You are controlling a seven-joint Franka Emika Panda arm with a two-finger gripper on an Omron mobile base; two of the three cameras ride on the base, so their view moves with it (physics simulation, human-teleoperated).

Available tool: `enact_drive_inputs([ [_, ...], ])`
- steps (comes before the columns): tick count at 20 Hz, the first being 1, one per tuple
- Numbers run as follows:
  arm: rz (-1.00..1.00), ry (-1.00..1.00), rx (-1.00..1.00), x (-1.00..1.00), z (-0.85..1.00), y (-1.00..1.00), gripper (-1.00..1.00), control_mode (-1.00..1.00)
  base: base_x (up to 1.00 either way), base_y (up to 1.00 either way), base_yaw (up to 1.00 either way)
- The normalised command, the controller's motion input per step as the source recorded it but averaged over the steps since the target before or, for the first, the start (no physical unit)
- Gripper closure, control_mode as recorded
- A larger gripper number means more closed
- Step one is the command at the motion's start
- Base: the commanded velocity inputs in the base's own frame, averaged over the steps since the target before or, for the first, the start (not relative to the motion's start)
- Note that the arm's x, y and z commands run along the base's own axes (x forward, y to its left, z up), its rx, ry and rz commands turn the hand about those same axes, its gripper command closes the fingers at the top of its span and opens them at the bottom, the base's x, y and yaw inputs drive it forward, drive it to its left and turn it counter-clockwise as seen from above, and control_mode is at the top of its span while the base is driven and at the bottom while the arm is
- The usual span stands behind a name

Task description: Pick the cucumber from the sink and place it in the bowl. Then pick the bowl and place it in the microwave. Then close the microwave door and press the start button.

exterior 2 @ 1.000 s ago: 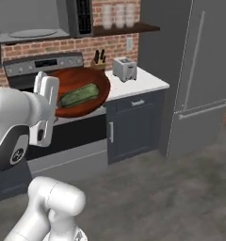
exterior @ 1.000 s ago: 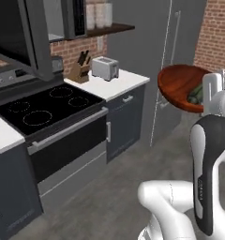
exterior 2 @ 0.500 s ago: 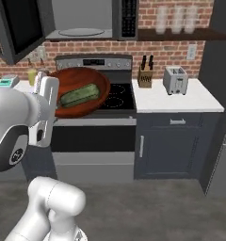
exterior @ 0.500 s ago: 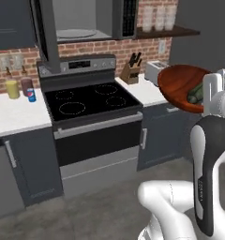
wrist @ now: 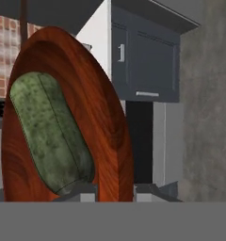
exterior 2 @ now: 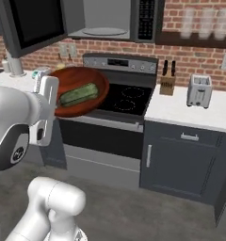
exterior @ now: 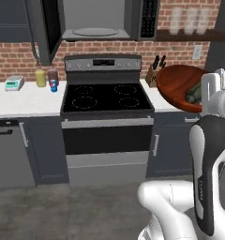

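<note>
Brick wall (exterior: 20,56) in red-brown runs behind the whole kitchen, and you see the white counter (exterior: 25,101) below it at the left of the left base view. At the centre stands the black stove (exterior: 105,96) with four burners, and above it the microwave (exterior: 98,21) is open, its glass turntable (exterior: 95,32) showing inside. The microwave door (exterior 2: 32,23) hangs open at the upper left of the right base view. On the counter at the right of that view you find a toaster (exterior 2: 199,90) and a knife block (exterior 2: 168,84). The floor (exterior 2: 133,212) is plain grey.

You hold the bowl (exterior 2: 82,92) in the air in front of the stove, tilted. The pincer (wrist: 116,190) is closed on its rim, at the bottom of the hand view. The cucumber (exterior 2: 78,94) lies inside the bowl, against its wooden bottom.
</note>
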Motion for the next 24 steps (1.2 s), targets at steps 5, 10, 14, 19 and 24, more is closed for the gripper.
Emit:
enact_drive_inputs([
  [5,0.00,0.00,0.00,0.00,0.00,0.00,1.00,1.00,0.47,-0.37,0.28],
  [10,0.00,0.00,0.00,0.00,0.00,0.00,1.00,1.00,0.74,0.00,0.28],
  [14,0.00,0.00,0.00,0.00,0.00,0.00,1.00,1.00,0.68,-0.12,0.29],
  [19,0.00,0.00,0.00,0.00,0.00,0.00,1.00,1.00,0.60,0.01,0.25],
  [24,0.00,0.00,0.00,0.00,0.00,0.00,1.00,1.00,0.65,0.04,0.20],
])
